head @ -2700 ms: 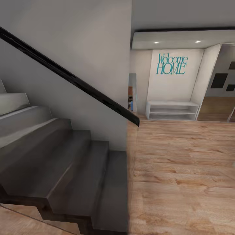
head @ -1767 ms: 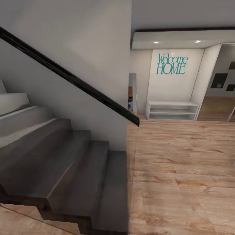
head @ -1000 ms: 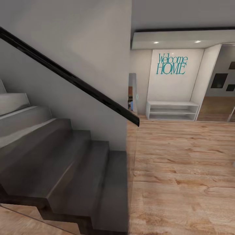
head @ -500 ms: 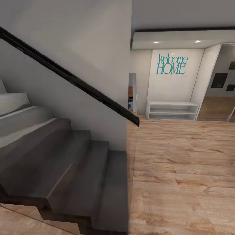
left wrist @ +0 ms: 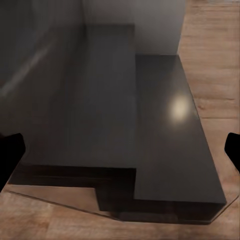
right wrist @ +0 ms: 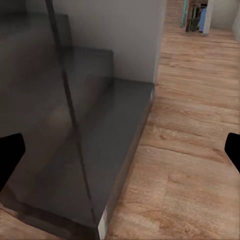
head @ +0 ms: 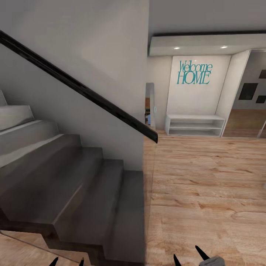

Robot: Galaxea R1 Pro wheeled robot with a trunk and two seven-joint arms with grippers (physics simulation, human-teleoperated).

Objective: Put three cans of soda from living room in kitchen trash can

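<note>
Facing dark stairs [head: 74, 184] — teal wall sign [head: 194, 72] head view | left hand [left wrist: 120, 150], right hand [right wrist: 120, 150] wide open, empty

Head forward-down, wrists nearer, stairs [head: 74, 184] shared

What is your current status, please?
Both grippers open, empty: left gripper, right gripper. No cans or bin in sight. Dark staircase directly ahead-left; wood floor to its right.

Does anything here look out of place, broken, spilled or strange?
Nothing stands out. The dark grey staircase with its black sloping handrail looks intact, the light wood plank floor shows no spill, and the teal "Welcome HOME" wall lettering hangs level above the white low bench.
</note>
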